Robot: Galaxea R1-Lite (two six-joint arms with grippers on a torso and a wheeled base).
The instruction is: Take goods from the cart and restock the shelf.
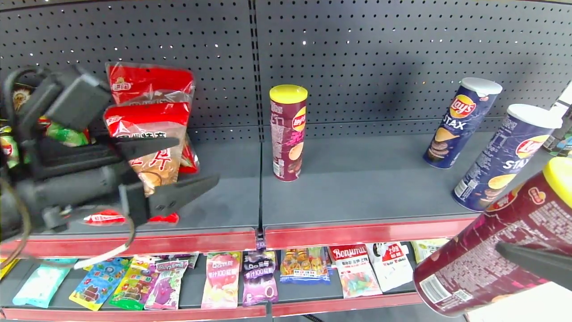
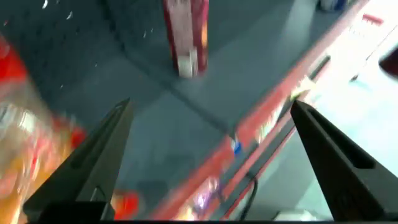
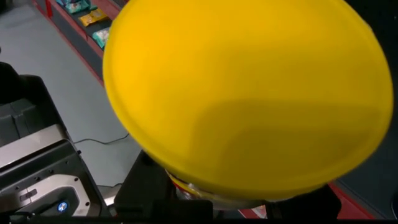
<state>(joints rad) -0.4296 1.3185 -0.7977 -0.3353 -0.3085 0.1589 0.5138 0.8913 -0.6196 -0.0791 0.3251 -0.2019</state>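
The shelf looks partly stocked. The right gripper clamps a maroon, yellow-lidded chip canister in front of the shelf, not yet placed. The left gripper hangs spread wide and empty, with red snack bags just behind it. Blue chip canisters stand beyond the right gripper, and a matching purple canister stands between the grippers.

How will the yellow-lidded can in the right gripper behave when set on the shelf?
The can is tall and narrow, so probably tips easily. Its round wall would likely roll if toppled. It looks stiff, not floppy.
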